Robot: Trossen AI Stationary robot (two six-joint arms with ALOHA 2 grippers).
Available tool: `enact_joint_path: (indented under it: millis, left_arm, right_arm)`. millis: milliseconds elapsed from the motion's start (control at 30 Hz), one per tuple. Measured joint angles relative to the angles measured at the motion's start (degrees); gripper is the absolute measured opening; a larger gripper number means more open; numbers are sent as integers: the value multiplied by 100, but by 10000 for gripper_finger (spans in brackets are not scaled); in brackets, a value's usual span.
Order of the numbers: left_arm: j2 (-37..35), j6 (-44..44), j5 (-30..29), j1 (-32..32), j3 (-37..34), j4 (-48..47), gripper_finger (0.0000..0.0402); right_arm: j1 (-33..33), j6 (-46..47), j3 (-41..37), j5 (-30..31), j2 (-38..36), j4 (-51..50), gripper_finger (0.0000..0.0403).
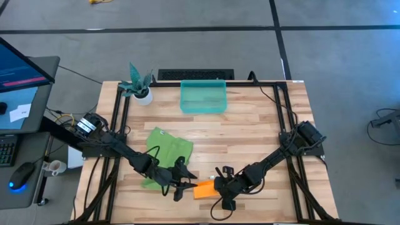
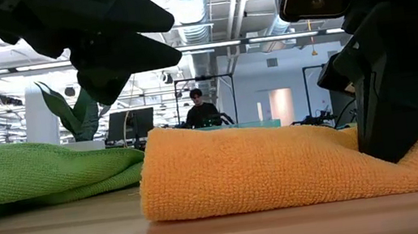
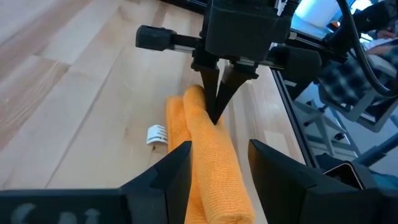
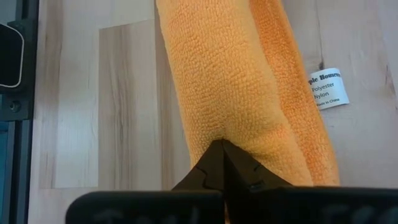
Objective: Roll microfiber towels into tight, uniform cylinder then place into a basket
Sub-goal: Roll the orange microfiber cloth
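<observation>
Pinching orange towel | R fingers clamped on it | L fingers apart

Rolled orange towel on wooden table, below spread left fingers; right gripper pinching its far end.

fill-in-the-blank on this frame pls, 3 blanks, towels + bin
The right gripper is shut on one end of the ____ towel.
The left gripper's fingers hover above that towel's other end, standing ____.
The teal bin holds ____ towels.

Missing words: orange; open; no
</observation>
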Motion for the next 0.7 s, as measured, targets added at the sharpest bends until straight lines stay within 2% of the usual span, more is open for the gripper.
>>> enact_joint_path:
  millis: [233,500,633,700]
  left_arm:
    - [-2,-52,91,0,3,-15,154]
    - [-2,-142,127,184,58,-2,207]
    - [4,-599,628,298,58,-1,223]
    - [146,-790,672,297,71,114,224]
  right_arm:
    - [-7,-2,0,0,2,0,16]
    - [-7,-2,0,0,2,24,14]
    - [-11,-2,0,1,2,31,17]
    - [-11,-2,0,13,2,36,17]
